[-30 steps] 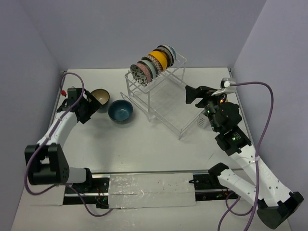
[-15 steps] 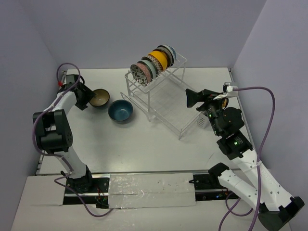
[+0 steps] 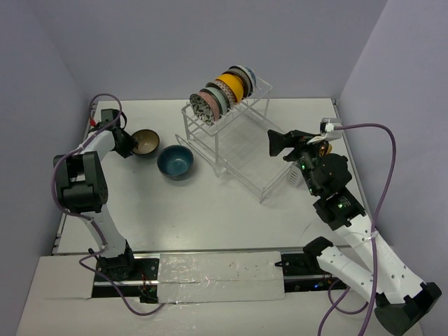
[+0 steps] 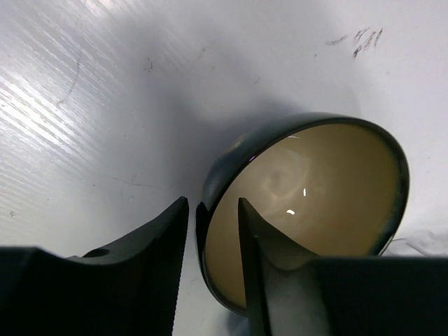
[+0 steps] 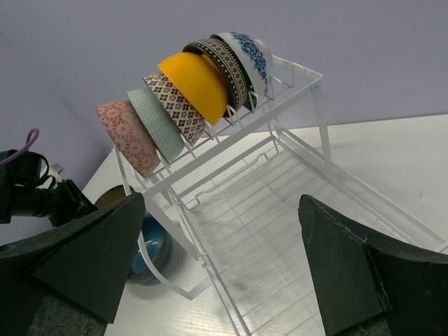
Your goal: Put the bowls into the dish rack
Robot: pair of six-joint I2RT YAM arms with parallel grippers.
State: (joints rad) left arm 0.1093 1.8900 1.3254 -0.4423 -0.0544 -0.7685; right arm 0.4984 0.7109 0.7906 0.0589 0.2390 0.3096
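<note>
At upper left overhead, the left pincer (image 3: 128, 143) is narrowing around the rim of the brown bowl (image 3: 147, 141) on the bench (image 3: 210, 210), not yet clamped, so its trip to the rack (image 3: 241, 168) is beginning; the right pincer (image 3: 274, 143) is gaping.

Left claw (image 4: 212, 210) low and partly open, far out left — right claw (image 5: 222, 203) raised, gaping wide.

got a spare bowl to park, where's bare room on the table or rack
Free: the table between the blue bowl, the dish rack and the near edge; also the rack's lower tray. Crowded: the upper shelf, packed with bowls, and the far-left corner with the brown bowl and left end effector.
</note>
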